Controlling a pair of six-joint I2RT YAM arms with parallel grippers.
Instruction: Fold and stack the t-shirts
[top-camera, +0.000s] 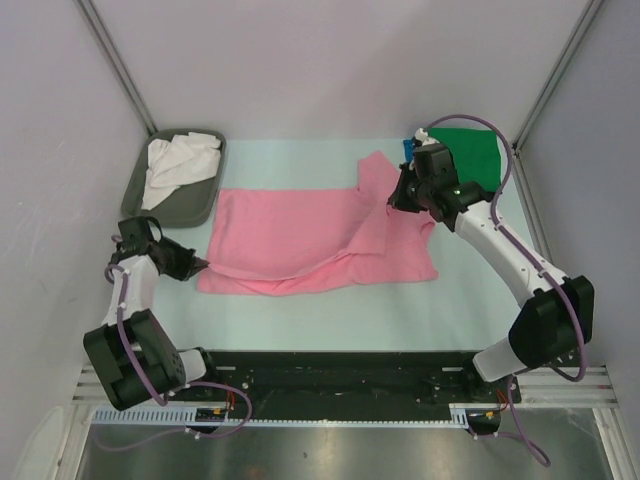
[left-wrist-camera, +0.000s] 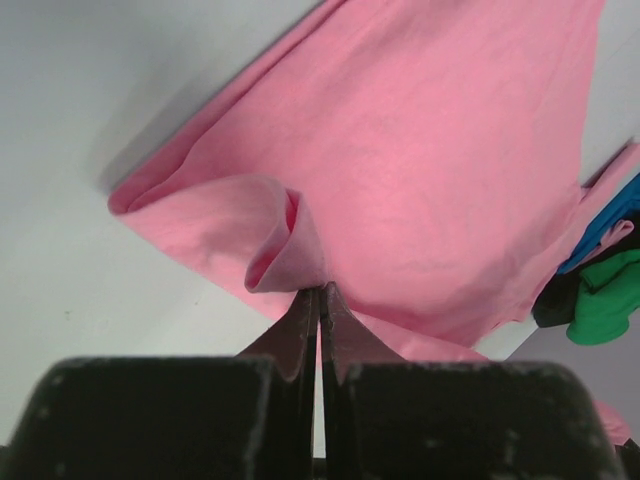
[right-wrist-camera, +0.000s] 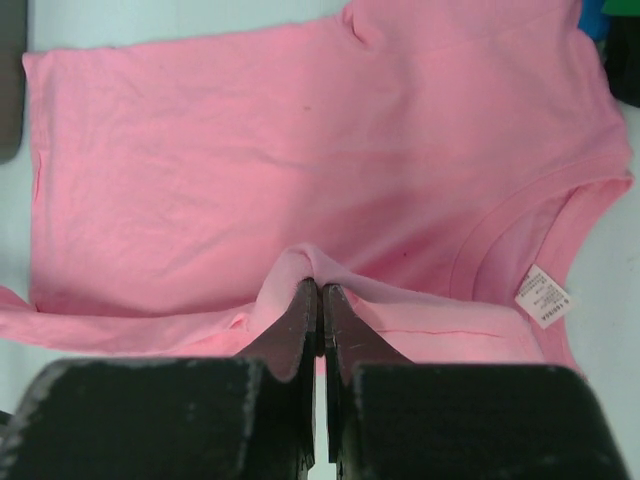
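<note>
The pink t-shirt (top-camera: 300, 235) lies in the middle of the pale table (top-camera: 330, 320), spread wide from left to right, with its neck end at the right. It is a plain, soft shirt of an even pink colour, and it is not flat. The near edge is doubled over in a long fold, and one sleeve (top-camera: 375, 170) points toward the back of the table. The right wrist view shows the round collar (right-wrist-camera: 500, 230) with a small white label (right-wrist-camera: 541, 296) inside it, and fine wrinkles in the cloth.

The left gripper (top-camera: 200, 265) is at the near left corner of the shirt. Its jaws are pressed together on the pink cloth, and a small curl of the edge stands up just in front of the tips. The right gripper (top-camera: 395, 205) is over the right part of the shirt, near the shoulder. It is clenched on a pinch of pink cloth, which rises in a small ridge at the tips.

Behind the right gripper, at the far right corner of the table, lies the green t-shirt (top-camera: 468, 152), and the blue t-shirt (top-camera: 408, 148) shows at its left edge. In the left wrist view a piece of the black t-shirt (left-wrist-camera: 553, 300) is beside the green one. The white t-shirt (top-camera: 178, 165) is crumpled inside the grey tray (top-camera: 195, 210) at the far left, just beside the far left corner of the pink shirt.
</note>
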